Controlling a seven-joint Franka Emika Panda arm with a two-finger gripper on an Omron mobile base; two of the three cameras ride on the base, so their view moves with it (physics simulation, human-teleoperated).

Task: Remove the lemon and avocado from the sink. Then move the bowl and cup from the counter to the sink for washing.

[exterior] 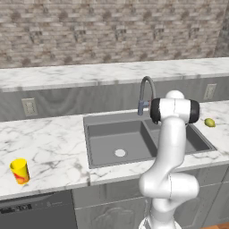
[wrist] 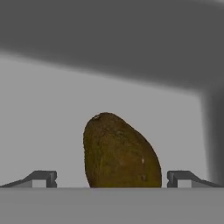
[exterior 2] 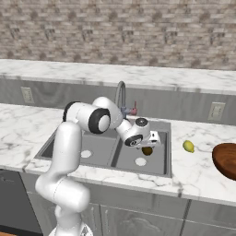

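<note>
avocado [wrist: 119, 152] in the sink's [exterior 2: 166, 154] right basin, lemon [exterior 2: 188, 146] on the counter [exterior 2: 198, 170] right of it, cup [exterior: 19, 171] far left

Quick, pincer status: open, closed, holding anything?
Pincer: open, fingertips spread either side of the avocado in the sink, nothing held yet.

The white arm reaches down into the right basin of the sink [exterior 2: 163, 152]. Its hand is directly above the avocado [exterior 2: 147, 150], which is near the white drain [exterior 2: 140, 162]. The lemon [exterior 2: 188, 146] lies on the table [exterior 2: 198, 170] right of the sink. The bowl [exterior 2: 226, 159] sits at the right edge. The faucet [exterior 2: 120, 94] stands behind the arm.
</note>
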